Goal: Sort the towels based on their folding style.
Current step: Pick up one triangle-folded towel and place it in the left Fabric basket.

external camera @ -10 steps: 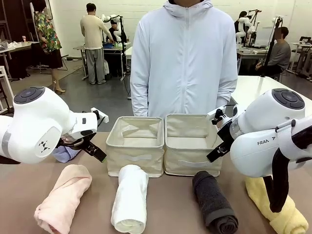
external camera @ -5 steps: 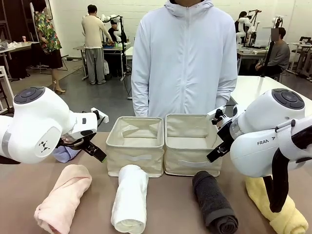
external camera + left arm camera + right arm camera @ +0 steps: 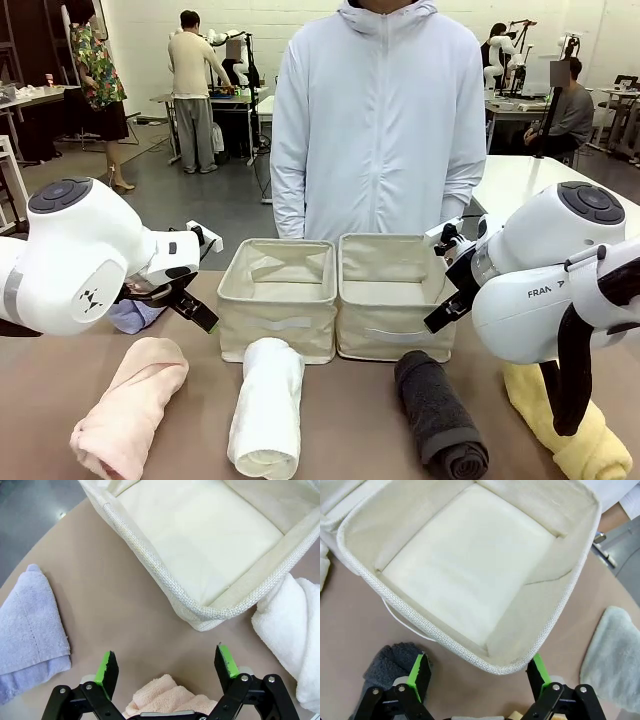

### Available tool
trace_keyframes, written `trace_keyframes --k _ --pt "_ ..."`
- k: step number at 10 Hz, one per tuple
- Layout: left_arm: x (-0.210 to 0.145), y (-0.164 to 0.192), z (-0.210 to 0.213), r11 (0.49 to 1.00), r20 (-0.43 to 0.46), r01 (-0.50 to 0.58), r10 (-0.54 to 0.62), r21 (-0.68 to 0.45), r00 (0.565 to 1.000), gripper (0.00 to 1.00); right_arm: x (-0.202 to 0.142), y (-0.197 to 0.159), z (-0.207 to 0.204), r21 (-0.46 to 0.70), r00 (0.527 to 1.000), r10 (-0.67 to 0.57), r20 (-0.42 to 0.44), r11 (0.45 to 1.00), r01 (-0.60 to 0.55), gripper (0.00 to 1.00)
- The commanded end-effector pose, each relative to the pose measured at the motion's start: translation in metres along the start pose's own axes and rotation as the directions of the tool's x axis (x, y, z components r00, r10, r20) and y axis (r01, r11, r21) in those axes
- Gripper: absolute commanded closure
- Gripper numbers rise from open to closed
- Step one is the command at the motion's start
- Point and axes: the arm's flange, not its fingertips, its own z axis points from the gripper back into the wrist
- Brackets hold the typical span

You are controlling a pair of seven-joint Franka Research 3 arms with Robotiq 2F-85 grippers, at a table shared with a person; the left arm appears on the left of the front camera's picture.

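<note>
Four rolled towels lie along the near edge of the table: pink (image 3: 128, 405), white (image 3: 267, 405), dark grey (image 3: 440, 415) and yellow (image 3: 570, 430). A light blue folded towel (image 3: 135, 315) peeks out behind my left arm. My left gripper (image 3: 166, 664) is open above the end of the pink roll (image 3: 165, 700), with the light blue towel (image 3: 30, 625) to one side and the white roll (image 3: 290, 625) to the other. My right gripper (image 3: 478, 672) is open over the near wall of the right bin, beside the dark grey roll (image 3: 390, 662). A pale grey-green fold (image 3: 612, 652) lies past that bin.
Two empty beige fabric bins, left (image 3: 278, 298) and right (image 3: 392, 295), stand side by side mid-table. A person in a pale jacket (image 3: 378, 130) stands right behind them. The bins' rims (image 3: 150, 562) (image 3: 445, 640) are close under both grippers.
</note>
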Motion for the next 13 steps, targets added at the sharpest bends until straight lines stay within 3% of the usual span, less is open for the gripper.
trace_keyframes --k 1,3,6,8,9,10,11,13 --pt "0.000 0.000 0.000 1.000 0.000 0.000 0.000 0.000 1.000 0.00 0.000 0.000 0.000 0.000 1.000 0.000 0.000 1.000 0.000 0.00" --pt "0.025 0.005 0.073 0.995 -0.051 0.027 -0.022 0.099 0.998 0.00 0.034 0.002 0.079 -0.094 1.000 0.023 -0.006 0.995 -0.023 0.00" --pt "0.055 0.010 0.174 0.992 -0.060 0.064 -0.058 0.113 0.996 0.00 0.068 0.021 0.202 -0.194 0.999 0.033 0.025 0.981 -0.027 0.00" --pt "0.070 0.005 0.229 0.988 -0.044 0.082 -0.077 0.128 0.996 0.00 0.081 0.039 0.260 -0.237 0.998 0.036 0.050 0.971 -0.024 0.00" --pt "0.071 0.005 0.242 0.986 -0.023 0.069 -0.066 0.149 0.998 0.00 0.080 0.043 0.271 -0.264 0.999 0.050 0.011 0.963 -0.046 0.00" --pt "0.062 -0.003 0.236 0.941 0.025 0.066 -0.079 0.332 0.997 0.00 0.072 0.034 0.261 -0.209 0.996 0.044 0.073 0.977 -0.028 0.00" --pt "0.070 0.004 0.248 0.988 -0.022 0.066 -0.064 0.138 0.998 0.00 0.072 0.034 0.261 -0.209 0.996 0.044 0.073 0.977 -0.028 0.00" --pt "0.070 0.004 0.248 0.988 -0.022 0.066 -0.064 0.138 0.998 0.00 0.072 0.034 0.261 -0.209 0.996 0.044 0.073 0.977 -0.028 0.00"
